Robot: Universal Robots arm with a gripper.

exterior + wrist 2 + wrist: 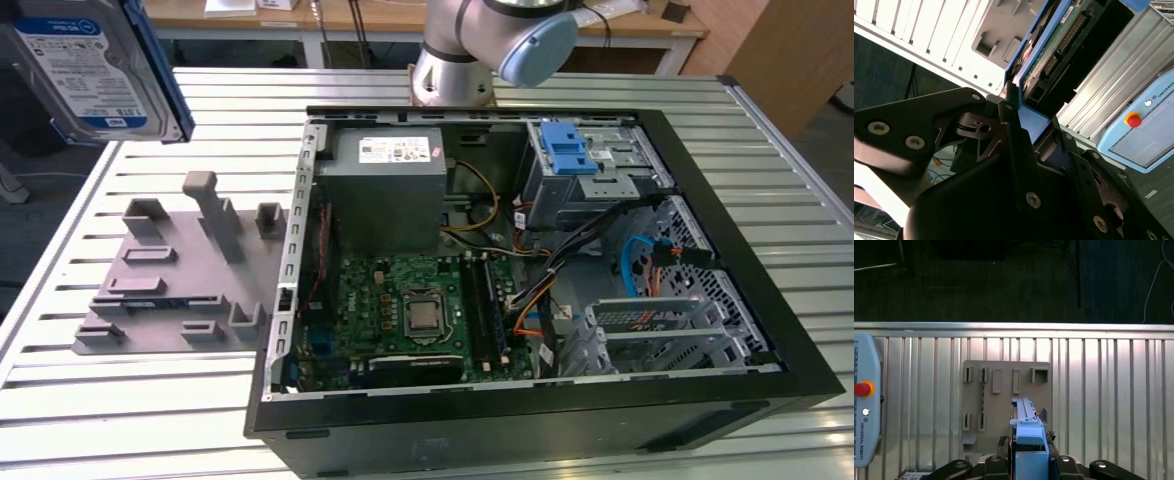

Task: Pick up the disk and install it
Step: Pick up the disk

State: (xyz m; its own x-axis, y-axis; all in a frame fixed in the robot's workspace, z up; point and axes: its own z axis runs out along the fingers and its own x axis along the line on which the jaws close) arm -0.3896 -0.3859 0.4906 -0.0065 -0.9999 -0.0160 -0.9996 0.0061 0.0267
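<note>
Well, up close the pincer is clamped on one end of the disk, its fingers pressing the blue rails. The drive hangs in the air high over the grey holding fixture on the worktop. With so short a bite on smooth plastic, I'd worry it could pivot or slip and drop onto the fixture. Farther off sits the open computer case. Loose cables crowd the drive cage, so a tilted disk might snag or jam there.
</note>
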